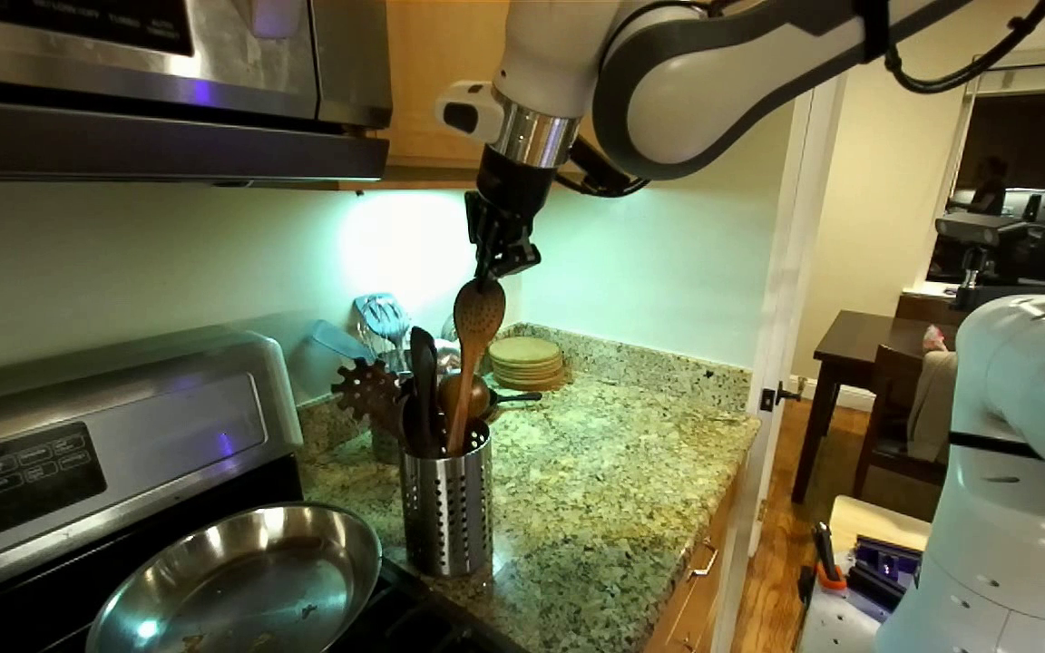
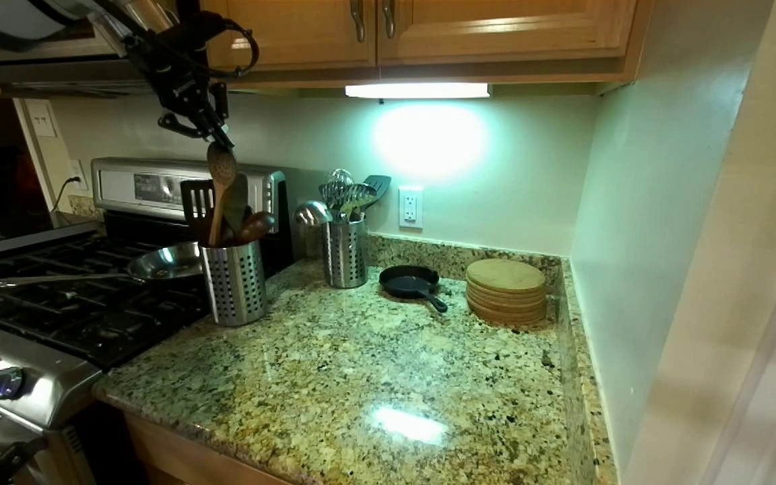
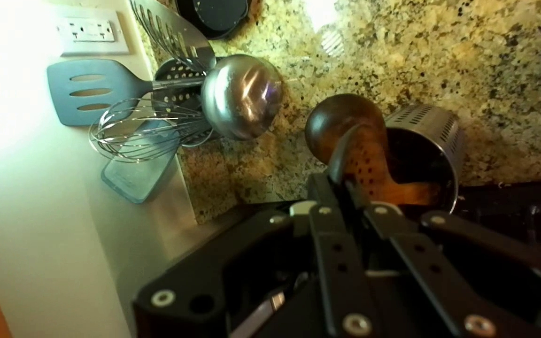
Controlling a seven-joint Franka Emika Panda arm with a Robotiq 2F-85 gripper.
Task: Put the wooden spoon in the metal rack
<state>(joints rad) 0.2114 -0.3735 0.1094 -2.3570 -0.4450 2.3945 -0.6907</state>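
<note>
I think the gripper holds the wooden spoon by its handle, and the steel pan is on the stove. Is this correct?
Not the handle: both exterior views show the gripper holding the wooden spoon by its head, handle pointing down. The steel pan is on the stove.

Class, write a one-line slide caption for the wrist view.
The tool pinches the wooden spoon by its perforated bowl, handle down in the metal rack.

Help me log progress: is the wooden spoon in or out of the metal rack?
In: in both exterior views the wooden spoon stands handle-down inside the metal rack, bowl above the rim, at the gripper.
</note>
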